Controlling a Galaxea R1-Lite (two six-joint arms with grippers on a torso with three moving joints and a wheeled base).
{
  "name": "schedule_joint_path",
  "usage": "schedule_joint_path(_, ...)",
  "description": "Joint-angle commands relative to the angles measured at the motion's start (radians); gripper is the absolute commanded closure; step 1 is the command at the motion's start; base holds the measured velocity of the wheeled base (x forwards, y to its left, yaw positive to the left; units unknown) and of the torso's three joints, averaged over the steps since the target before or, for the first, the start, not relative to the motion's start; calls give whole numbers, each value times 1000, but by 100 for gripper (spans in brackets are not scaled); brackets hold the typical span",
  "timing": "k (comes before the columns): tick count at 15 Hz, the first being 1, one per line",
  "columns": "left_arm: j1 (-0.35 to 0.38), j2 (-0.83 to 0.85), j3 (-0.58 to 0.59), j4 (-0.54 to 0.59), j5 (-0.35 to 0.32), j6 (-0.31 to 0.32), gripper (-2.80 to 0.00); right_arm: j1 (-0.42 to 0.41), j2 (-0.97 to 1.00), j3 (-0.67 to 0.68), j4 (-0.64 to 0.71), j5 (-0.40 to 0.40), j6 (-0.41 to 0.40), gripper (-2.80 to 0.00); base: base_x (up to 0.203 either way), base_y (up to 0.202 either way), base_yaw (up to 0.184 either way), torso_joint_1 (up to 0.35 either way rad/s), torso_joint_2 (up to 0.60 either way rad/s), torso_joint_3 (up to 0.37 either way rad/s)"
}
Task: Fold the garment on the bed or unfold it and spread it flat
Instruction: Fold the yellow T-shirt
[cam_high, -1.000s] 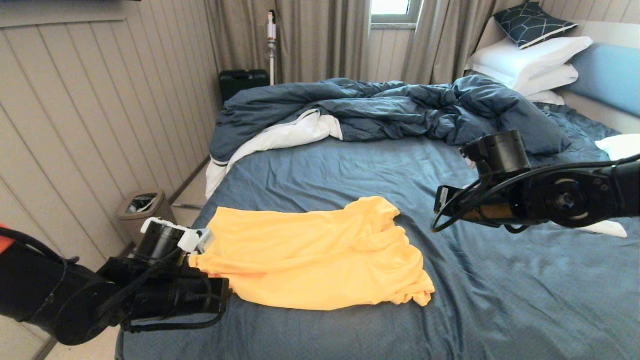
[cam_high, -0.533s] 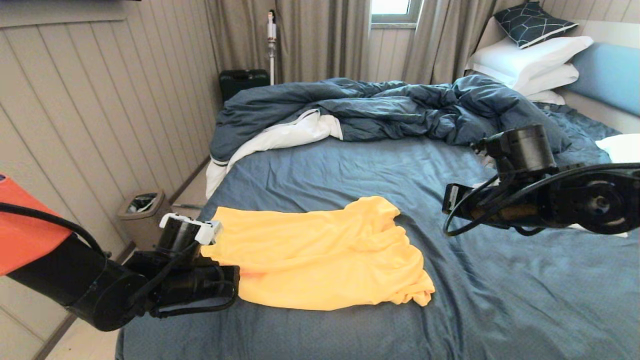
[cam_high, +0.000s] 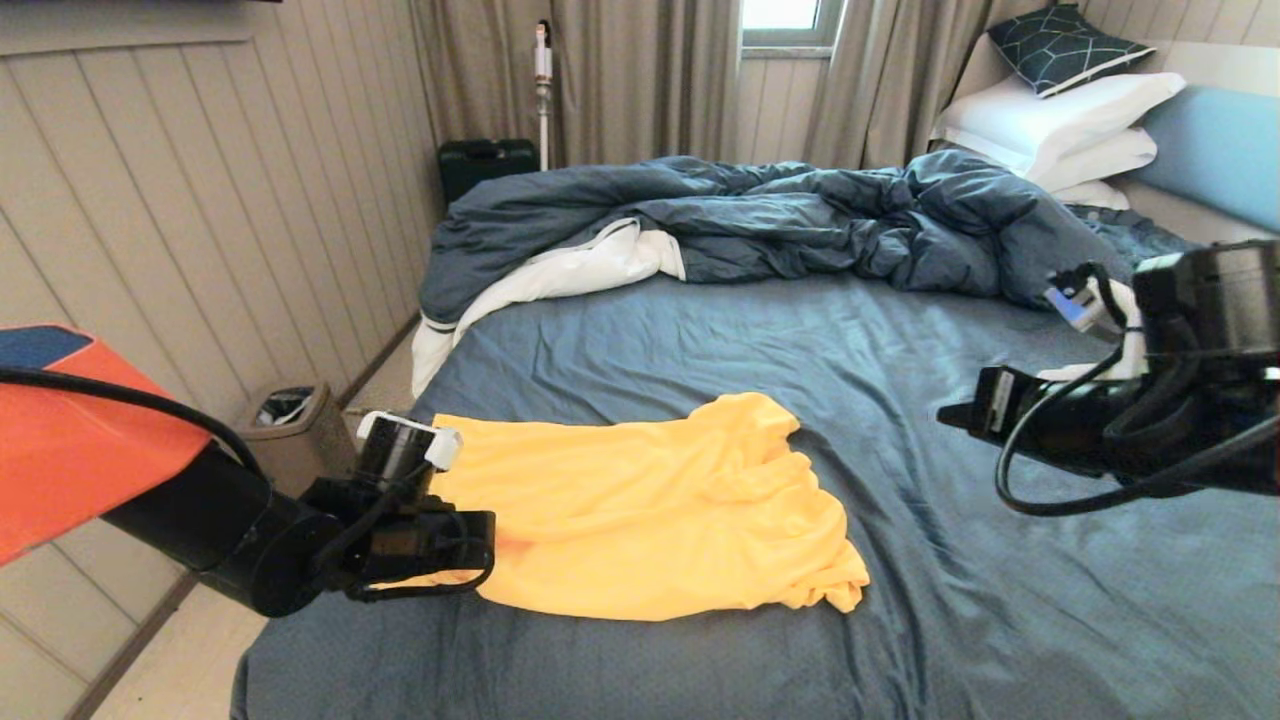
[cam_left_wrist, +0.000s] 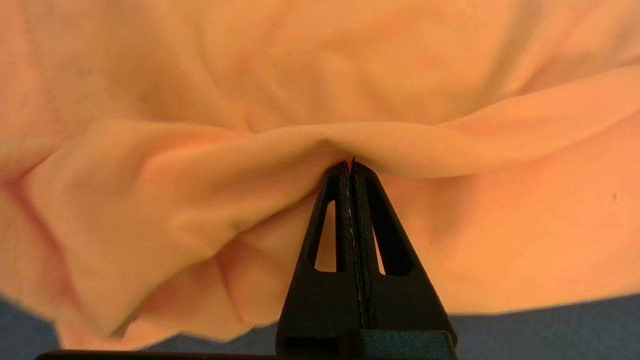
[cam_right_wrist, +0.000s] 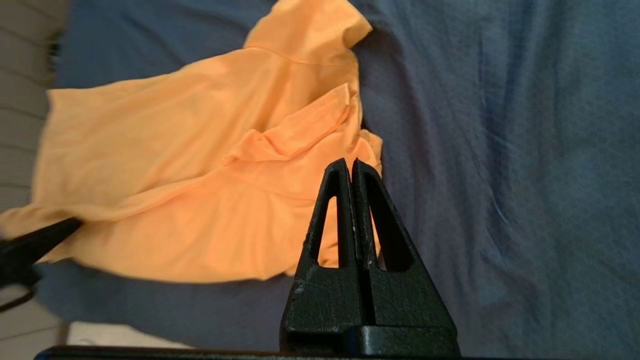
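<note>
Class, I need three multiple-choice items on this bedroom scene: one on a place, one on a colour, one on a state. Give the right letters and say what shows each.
1. Where does the T-shirt lie?
A. on the pillows
B. on the sheet near the bed's front edge
C. on the floor

2. What colour is the duvet?
A. dark blue with white lining
B. red
C. green

3. How is the left tool?
A. wide open above the shirt
B. shut, tip at a fold of the shirt
C. holding a pillow

Answers: 1 B, the head view shows it there. 2 A, white shows at its turned edge. 3 B, the left wrist view shows fingers together.
</note>
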Motion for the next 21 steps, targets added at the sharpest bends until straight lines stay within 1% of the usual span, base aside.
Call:
schedule_joint_path(1, -2, 21, -46, 22, 7, -18, 0, -61, -84, 56, -19, 87, -2, 0, 0, 0, 0, 0, 0, 0)
schedule_joint_path(2, -2, 31, -59, 26, 22, -20, 0, -82, -95, 75, -29, 118, -8, 0, 0, 0, 0, 0, 0, 0)
schedule_joint_path(4, -2, 66, -90, 24, 43, -21, 0, -108, -102, 115, -68, 137, -22, 0, 0, 0, 0, 0, 0, 0)
schedule_joint_path(6, -2, 85, -115, 25, 46, -21, 0, -113, -98, 159, -136, 142, -32, 0, 0, 0, 0, 0, 0, 0)
schedule_joint_path(8, 1, 106, -158, 25, 57, -22, 0, -113, -94, 178, -166, 144, -35, 0, 0, 0, 0, 0, 0, 0)
schedule_joint_path(11, 39, 123, -230, 25, 63, -22, 0, -110, -98, 185, -166, 144, -37, 0, 0, 0, 0, 0, 0, 0)
schedule_joint_path(13, 66, 115, -248, 22, 65, -21, 0, -108, -100, 191, -166, 142, -37, 0, 0, 0, 0, 0, 0, 0)
schedule_joint_path(16, 74, 73, -225, 18, 72, -26, 0, -102, -103, 189, -166, 142, -37, 0, 0, 0, 0, 0, 0, 0)
schedule_joint_path(20, 64, -66, -72, 27, 50, -25, 0, -102, -111, 199, -164, 144, -37, 0, 0, 0, 0, 0, 0, 0)
schedule_joint_path(21, 53, -92, -35, 30, 18, -25, 0, -101, -110, 204, -164, 144, -36, 0, 0, 0, 0, 0, 0, 0)
